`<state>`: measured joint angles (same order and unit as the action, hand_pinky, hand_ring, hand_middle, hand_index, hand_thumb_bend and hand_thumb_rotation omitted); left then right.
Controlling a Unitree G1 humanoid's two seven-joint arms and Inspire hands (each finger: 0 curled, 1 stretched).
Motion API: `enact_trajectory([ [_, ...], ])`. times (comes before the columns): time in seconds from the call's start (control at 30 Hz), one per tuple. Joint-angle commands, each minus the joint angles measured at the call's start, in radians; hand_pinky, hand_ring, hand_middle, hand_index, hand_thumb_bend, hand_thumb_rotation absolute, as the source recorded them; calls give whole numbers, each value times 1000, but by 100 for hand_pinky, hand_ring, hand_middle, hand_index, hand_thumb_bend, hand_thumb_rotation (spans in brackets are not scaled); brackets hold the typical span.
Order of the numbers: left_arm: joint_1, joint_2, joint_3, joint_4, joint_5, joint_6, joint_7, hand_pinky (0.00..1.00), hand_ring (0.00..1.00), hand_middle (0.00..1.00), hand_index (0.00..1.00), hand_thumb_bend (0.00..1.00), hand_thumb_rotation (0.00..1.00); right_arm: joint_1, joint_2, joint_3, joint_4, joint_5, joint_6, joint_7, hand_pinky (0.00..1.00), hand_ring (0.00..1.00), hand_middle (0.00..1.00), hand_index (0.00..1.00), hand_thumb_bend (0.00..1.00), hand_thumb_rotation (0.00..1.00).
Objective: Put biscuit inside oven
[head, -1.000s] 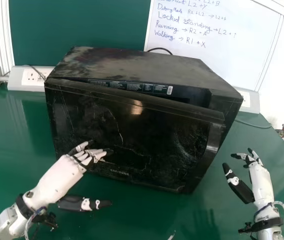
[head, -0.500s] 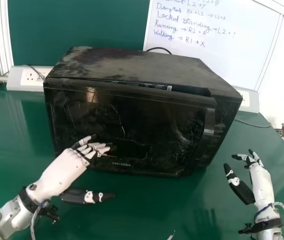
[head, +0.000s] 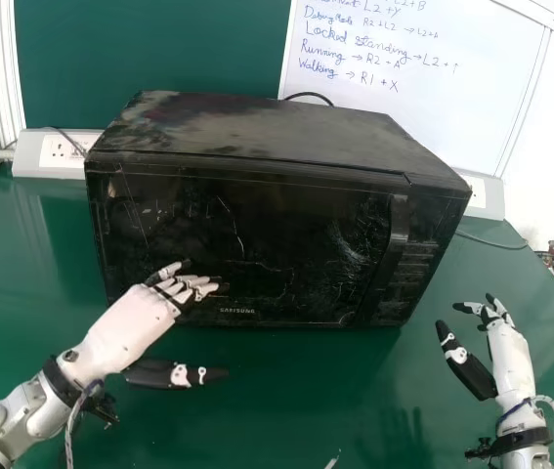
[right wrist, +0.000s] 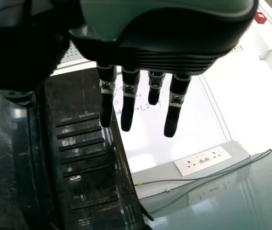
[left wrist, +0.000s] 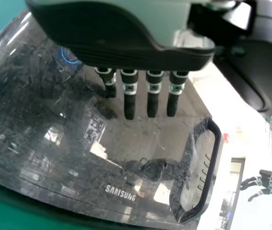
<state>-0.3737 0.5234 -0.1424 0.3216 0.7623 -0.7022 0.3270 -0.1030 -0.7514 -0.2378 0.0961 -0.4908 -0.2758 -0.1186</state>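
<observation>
Fingers extended and empty, your left hand (head: 125, 327) is at the closed door (head: 286, 234) of the oven (head: 277, 127), likely to press it shut; your right hand (head: 511, 362) hangs open, empty. You can't tell where the biscuit is.

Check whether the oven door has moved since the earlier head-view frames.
Yes. The oven door swung inward, toward the oven body: the gap along its top edge has gone, and it now looks flush.
</observation>
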Motion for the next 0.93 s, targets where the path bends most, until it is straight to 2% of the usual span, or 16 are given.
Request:
enact_trajectory([
  [0.0, -10, 12, -12, 7, -23, 14, -32, 83, 89, 95, 93, 79, 77, 12, 7, -4, -9, 12, 0, 3, 69, 78, 78, 77, 79, 54],
  [0.3, -40, 15, -17, 14, -40, 37, -91, 80, 89, 95, 93, 80, 78, 14, 10, -2, -13, 4, 3, -1, 69, 77, 78, 77, 78, 53],
  [0.6, -58, 12, -23, 37, -39, 42, -92, 80, 88, 94, 91, 81, 79, 16, 9, 0, -22, -2, 20, 6, 69, 78, 79, 77, 79, 56],
  [0.77, -32, -27, -5, 90, -177, -80, -70, 83, 89, 96, 96, 81, 75, 15, 12, 0, -25, 1, 21, 6, 68, 77, 78, 77, 78, 53],
  [0.9, 1, -24, 6, 80, -190, -106, -54, 87, 91, 99, 98, 80, 79, 9, 10, 2, -28, 6, 32, 17, 69, 78, 79, 77, 78, 52],
])
